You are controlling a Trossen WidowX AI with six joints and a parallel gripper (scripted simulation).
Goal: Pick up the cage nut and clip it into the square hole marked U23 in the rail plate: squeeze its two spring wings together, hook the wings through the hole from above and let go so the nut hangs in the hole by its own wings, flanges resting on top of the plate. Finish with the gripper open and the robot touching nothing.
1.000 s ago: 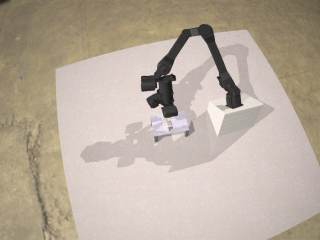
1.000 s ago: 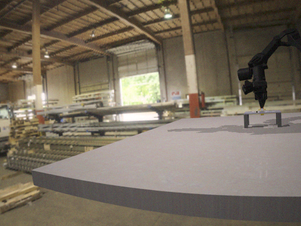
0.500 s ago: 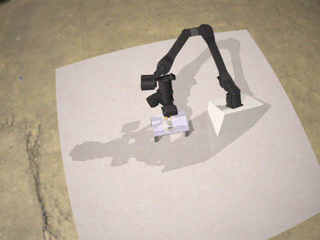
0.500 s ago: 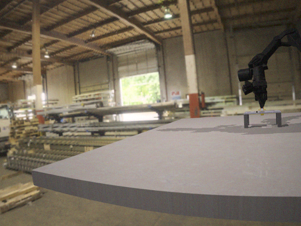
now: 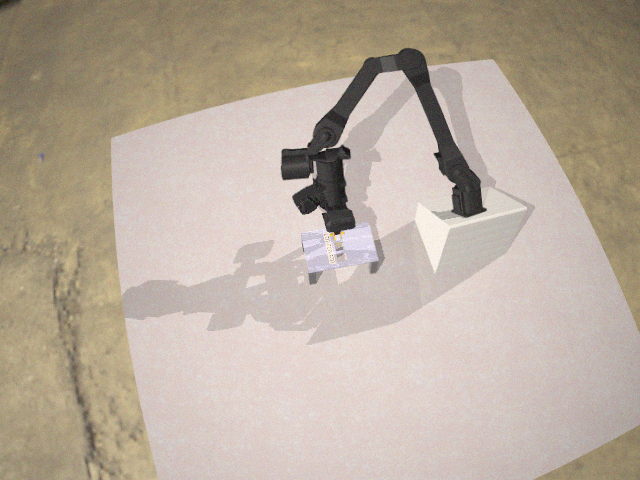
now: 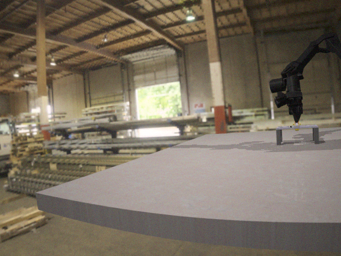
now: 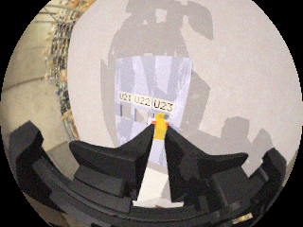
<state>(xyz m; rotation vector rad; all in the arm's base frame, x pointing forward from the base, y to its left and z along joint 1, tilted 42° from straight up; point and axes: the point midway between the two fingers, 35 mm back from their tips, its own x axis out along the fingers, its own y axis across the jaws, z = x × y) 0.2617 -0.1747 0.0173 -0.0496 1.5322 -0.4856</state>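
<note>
The square hole at U23 is hidden in the wrist view by the cage nut (image 5: pixel 337 236) (image 6: pixel 297 128) (image 7: pixel 160 127) and the fingertips. From the top, the hand (image 7: pixel 159 128) is mostly lost behind the black housing (image 5: pixel 339 220) above it, and the lettering on the label strip (image 5: pixel 329 248) is too small to read. The exterior picture's right edge cuts off the arm (image 6: pixel 308 56) and the bench (image 6: pixel 192 176); the shelving behind is blurred. How the spring wings sit cannot be told.

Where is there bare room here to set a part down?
Room: the table before the rail plate's shadowed legs, toward its near edge. Crowded: around the rail plate, where the tool grips the cage nut.
</note>
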